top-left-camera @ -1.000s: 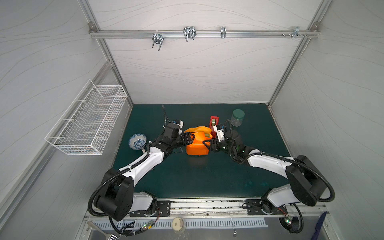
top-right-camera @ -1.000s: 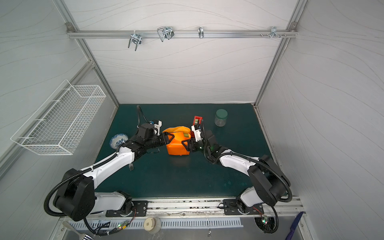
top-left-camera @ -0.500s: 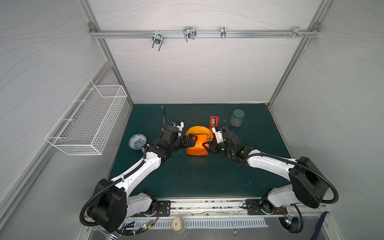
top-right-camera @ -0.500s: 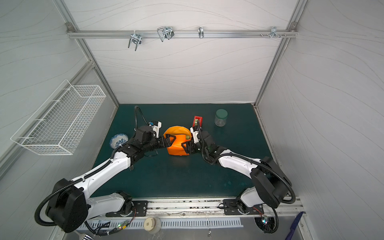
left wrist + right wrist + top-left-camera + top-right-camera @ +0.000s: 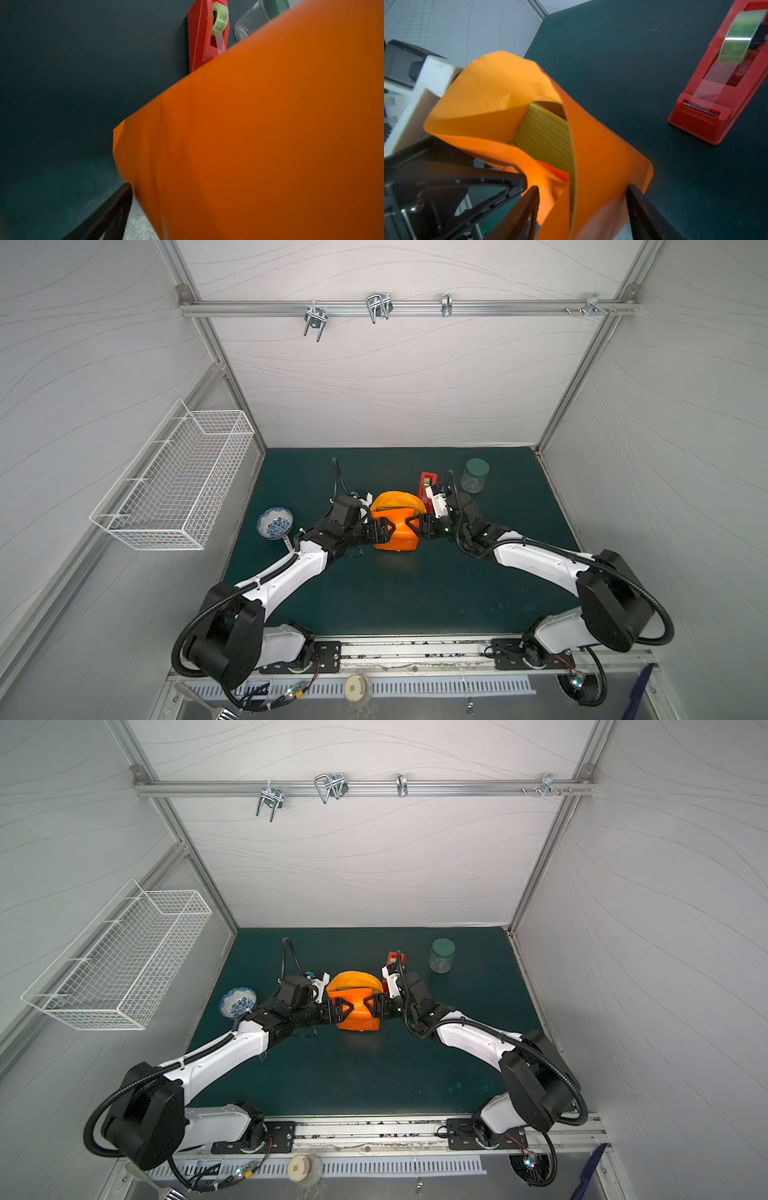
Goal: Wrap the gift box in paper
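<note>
The gift box (image 5: 548,133) stands on edge at mid-table; only a strip of its olive textured face shows inside the orange paper (image 5: 395,522) (image 5: 353,1006) loosely folded round it. A rounded flap of paper (image 5: 492,91) arches over the top. My right gripper (image 5: 415,527) (image 5: 583,207) is shut on the papered box from the right, a finger (image 5: 643,212) on each side. My left gripper (image 5: 386,529) (image 5: 338,1009) stands open against the left side of the parcel. In the left wrist view the paper (image 5: 259,135) fills most of the frame and only one finger (image 5: 108,214) shows.
A red tape dispenser (image 5: 428,485) (image 5: 720,83) stands just behind the parcel, close to my right wrist. A green-lidded clear jar (image 5: 474,475) sits further back right. A blue-patterned bowl (image 5: 274,522) lies at the left, under a wire basket (image 5: 178,485) on the wall.
My left gripper's jaws have widened, letting go of the paper, and the left arm has shifted a little. The right gripper has kept its hold and the parcel has stayed put.
</note>
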{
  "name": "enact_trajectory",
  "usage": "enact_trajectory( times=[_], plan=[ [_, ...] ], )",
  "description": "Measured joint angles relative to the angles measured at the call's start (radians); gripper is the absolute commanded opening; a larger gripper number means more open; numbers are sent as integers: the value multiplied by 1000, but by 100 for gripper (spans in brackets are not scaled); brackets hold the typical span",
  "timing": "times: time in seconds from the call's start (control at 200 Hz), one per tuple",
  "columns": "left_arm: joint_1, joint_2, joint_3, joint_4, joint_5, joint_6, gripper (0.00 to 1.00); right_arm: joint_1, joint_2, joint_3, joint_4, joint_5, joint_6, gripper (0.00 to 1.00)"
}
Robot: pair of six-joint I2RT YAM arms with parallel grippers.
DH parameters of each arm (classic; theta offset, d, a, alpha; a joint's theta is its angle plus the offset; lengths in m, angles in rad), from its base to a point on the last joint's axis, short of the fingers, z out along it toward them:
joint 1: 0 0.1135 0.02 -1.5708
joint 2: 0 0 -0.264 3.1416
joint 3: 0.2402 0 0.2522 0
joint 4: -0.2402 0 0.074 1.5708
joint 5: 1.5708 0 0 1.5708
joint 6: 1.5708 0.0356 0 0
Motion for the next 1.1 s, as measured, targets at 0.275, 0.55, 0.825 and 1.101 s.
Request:
enact_trajectory(
  times=[0.275,0.55,0.825,1.101],
  plan=[
    [0,53,45,23,-19,-5,65,-3,0,0,-40,-6,-13,76],
    [1,71,61,34,-28,-14,67,-9,79,93,-79,27,-22,71],
    [26,88,95,5,-61,-32,76,-36,130,145,-101,31,-43,63],
    [45,164,162,-6,-68,-21,56,-41,160,199,-139,18,-71,55]
  ],
)
